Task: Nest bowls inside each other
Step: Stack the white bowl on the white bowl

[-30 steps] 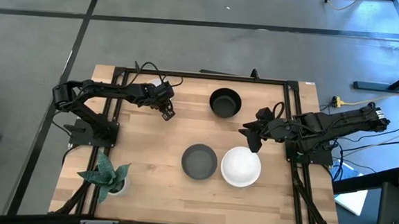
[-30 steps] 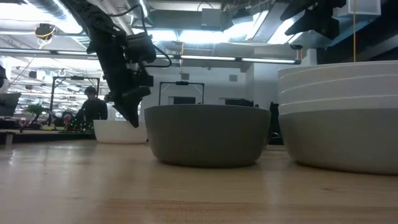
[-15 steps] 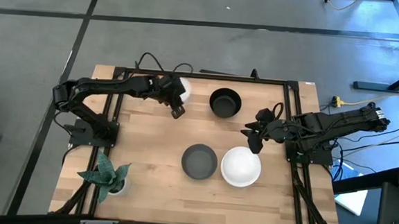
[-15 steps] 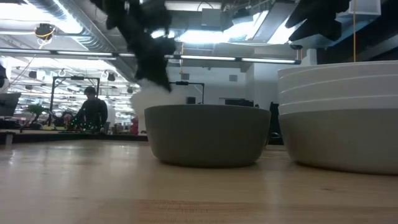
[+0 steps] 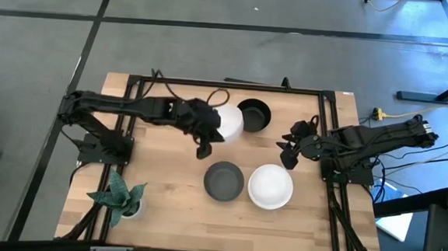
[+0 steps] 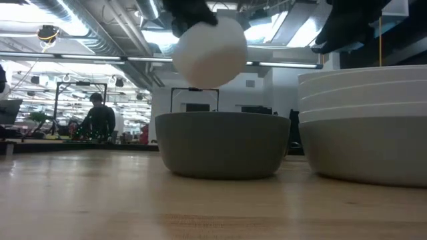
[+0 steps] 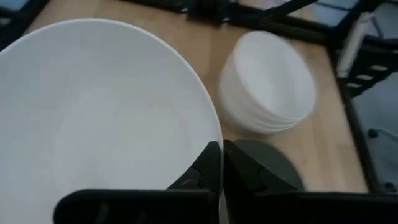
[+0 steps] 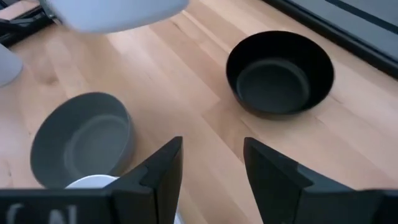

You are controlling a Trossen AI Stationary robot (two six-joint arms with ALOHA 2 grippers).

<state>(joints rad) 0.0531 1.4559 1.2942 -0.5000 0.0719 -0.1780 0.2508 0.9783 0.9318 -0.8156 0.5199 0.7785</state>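
My left gripper (image 5: 205,134) is clamped on the rim of a small round white bowl (image 5: 227,122), held off the wooden table (image 5: 166,184), just beside the glossy black bowl (image 5: 254,115). My right gripper (image 5: 289,147) has its fingers apart, hovering between the black bowl and the stack of white bowls (image 5: 271,186). A dark grey bowl (image 5: 224,180) sits beside that stack.

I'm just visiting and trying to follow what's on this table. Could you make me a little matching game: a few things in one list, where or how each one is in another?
Things:
1. single white bowl
2. black bowl
3. dark grey bowl
4. right pincer

States:
A. open, holding nothing
B. beside the white bowl stack
C. held in the air by the left pincer
D. far side of the table

Pairs: 1-C, 2-D, 3-B, 4-A
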